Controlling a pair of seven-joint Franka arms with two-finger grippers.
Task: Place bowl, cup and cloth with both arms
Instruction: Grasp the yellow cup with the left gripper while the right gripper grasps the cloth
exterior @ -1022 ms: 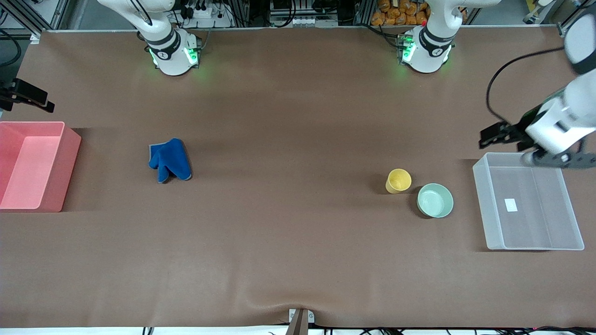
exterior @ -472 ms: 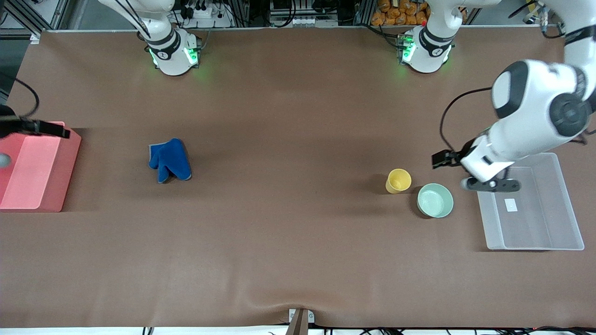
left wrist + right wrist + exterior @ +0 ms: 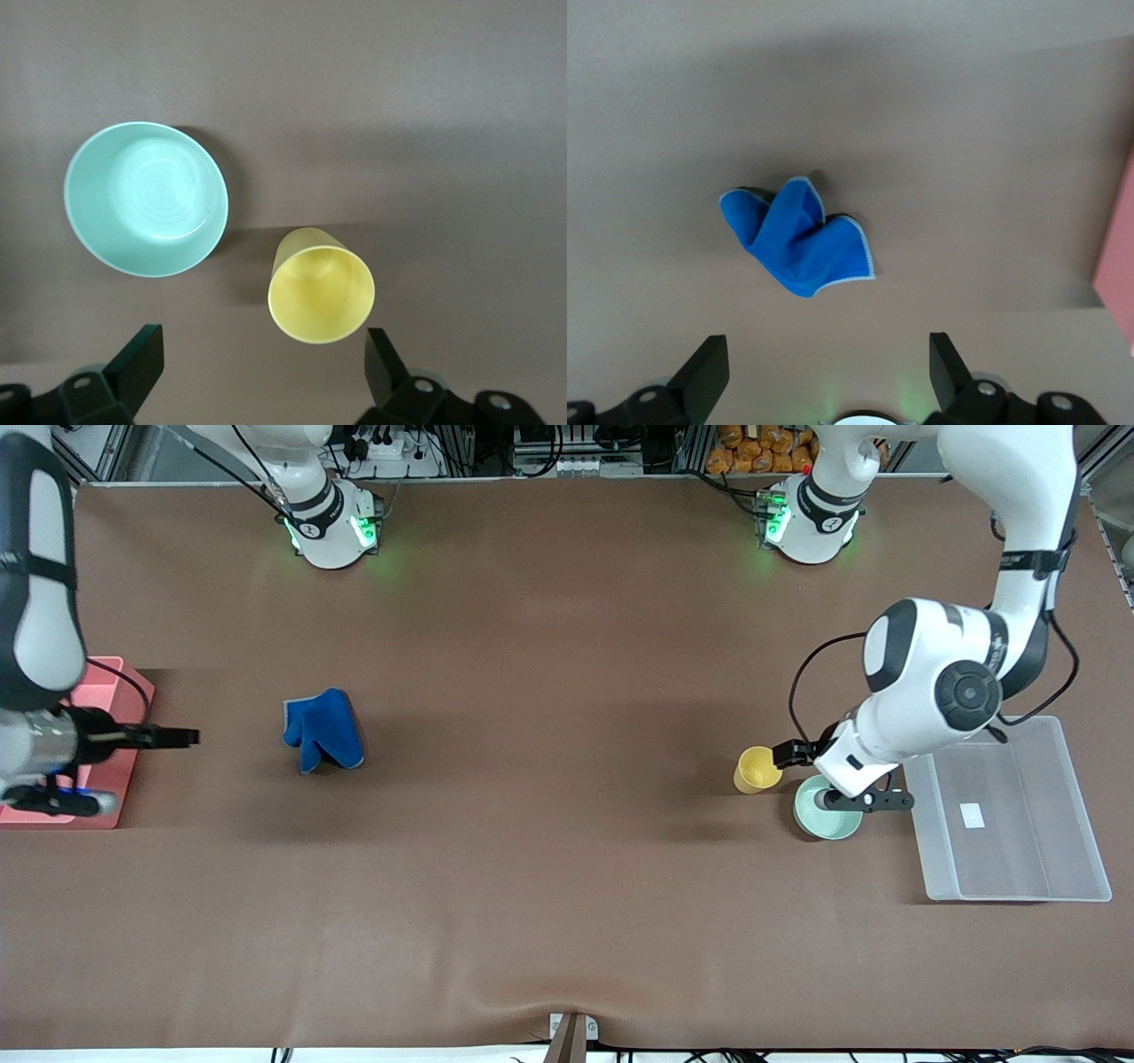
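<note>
Yellow cup (image 3: 321,285) beside bowl (image 3: 146,198), under spread left gripper (image 3: 264,365)

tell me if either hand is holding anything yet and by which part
Nothing is held. The left hand is open above the cup and bowl; the right hand is open near the cloth.

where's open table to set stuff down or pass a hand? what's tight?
Free: the wide bare stretch between the cloth and the cup, and the whole strip nearer the front camera. Crowded: cup and bowl sit close together beside the clear bin, with the left gripper over them. The right gripper hovers between the pink bin and cloth.
</note>
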